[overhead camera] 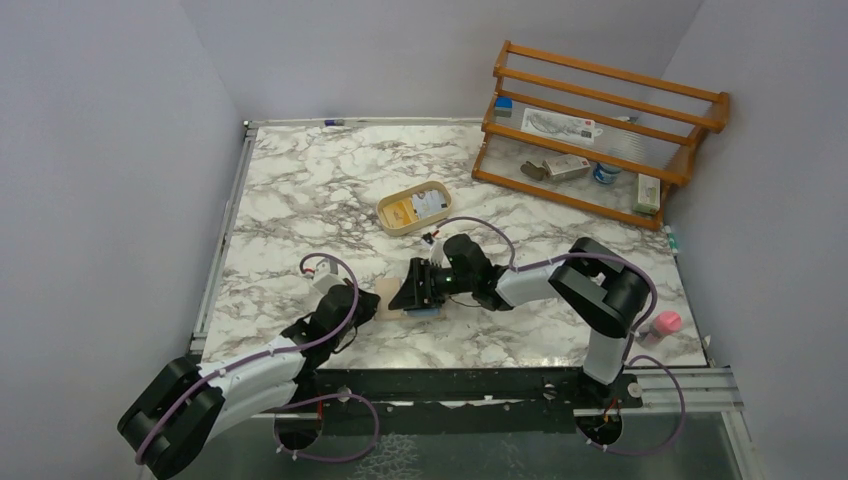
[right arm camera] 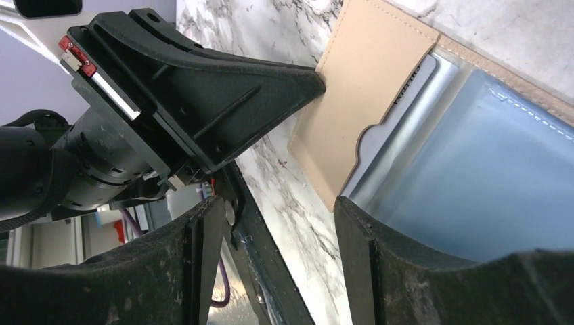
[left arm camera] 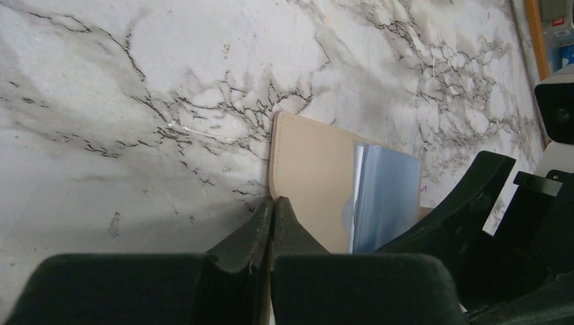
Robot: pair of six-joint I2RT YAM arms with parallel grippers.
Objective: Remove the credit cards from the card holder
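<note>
The tan card holder [overhead camera: 392, 300] lies open on the marble near the table's front edge. My left gripper [left arm camera: 274, 200] is shut on its near left edge, with a sliver of tan showing between the fingers. Light blue plastic sleeves [left arm camera: 386, 196] lie on the card holder's [left arm camera: 311, 169] right half. In the right wrist view, one pale card [right arm camera: 406, 115] sticks out of a pocket of the card holder [right arm camera: 369, 81], and a blue plastic sleeve lies beside it. My right gripper [right arm camera: 276, 203] hangs open over that side, one finger [right arm camera: 369, 261] above the blue sleeve, and holds nothing.
An oval beige tray [overhead camera: 413, 208] with cards in it sits behind the card holder. A wooden rack [overhead camera: 600, 130] with small items stands at the back right. A pink object [overhead camera: 665, 323] is at the right front edge. The two grippers are close together.
</note>
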